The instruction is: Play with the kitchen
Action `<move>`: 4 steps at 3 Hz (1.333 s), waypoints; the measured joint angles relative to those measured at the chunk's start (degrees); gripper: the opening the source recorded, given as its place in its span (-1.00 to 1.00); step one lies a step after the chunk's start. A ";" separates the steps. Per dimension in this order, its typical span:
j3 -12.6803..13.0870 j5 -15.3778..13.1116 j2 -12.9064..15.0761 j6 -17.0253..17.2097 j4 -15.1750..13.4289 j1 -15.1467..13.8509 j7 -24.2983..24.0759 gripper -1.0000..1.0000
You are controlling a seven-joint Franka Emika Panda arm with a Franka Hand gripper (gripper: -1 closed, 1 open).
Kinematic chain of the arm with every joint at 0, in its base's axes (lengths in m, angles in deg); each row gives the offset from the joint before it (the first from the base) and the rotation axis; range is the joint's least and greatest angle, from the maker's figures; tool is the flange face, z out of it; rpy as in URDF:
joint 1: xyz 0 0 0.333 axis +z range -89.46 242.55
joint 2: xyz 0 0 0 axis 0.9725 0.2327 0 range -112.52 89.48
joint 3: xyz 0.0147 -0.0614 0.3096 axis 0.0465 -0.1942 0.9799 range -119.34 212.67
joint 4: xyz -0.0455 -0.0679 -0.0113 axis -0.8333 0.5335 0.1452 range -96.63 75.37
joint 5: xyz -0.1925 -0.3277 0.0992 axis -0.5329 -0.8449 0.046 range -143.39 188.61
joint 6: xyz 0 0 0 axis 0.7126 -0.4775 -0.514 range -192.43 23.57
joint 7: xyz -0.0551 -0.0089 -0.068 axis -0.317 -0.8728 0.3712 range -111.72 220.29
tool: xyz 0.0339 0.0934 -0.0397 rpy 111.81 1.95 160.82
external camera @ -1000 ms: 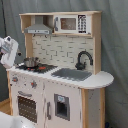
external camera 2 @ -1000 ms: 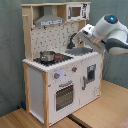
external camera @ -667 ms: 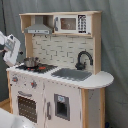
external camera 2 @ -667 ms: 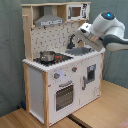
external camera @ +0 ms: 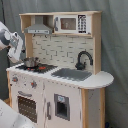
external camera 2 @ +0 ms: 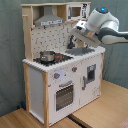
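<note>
The kitchen [external camera: 55, 95] is a white and light-wood toy with a dotted back panel, a grey hood [external camera: 39, 29], a black faucet [external camera: 82, 59] and a sink [external camera: 72, 74]. A small metal pot [external camera: 31, 62] sits on the red-ringed stove [external camera: 44, 67]. In the first exterior view, my gripper [external camera: 16, 56] hangs at the kitchen's left end, just left of the pot and slightly above it. In the second exterior view, the kitchen [external camera 2: 50, 80] shows its oven door [external camera 2: 64, 95], and my gripper [external camera 2: 75, 31] hovers over the counter to the right of the pot [external camera 2: 47, 55].
A microwave-style cabinet [external camera: 70, 23] fills the upper right shelf in the first exterior view. The kitchen stands on a wooden floor [external camera 2: 105, 107] before a grey curtain [external camera 2: 10, 60]. A white shape [external camera: 7, 117] fills the first exterior view's lower left corner.
The arm has swung in toward the stove. It moved right toward the pot in the first exterior view and left in the second exterior view.
</note>
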 joint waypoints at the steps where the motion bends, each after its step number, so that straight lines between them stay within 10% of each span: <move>1: 1.76 -0.14 3.62 2.16 3.09 -1.59 1.68 1.00; 4: 11.00 -0.68 14.18 8.75 12.79 -8.82 5.06 1.00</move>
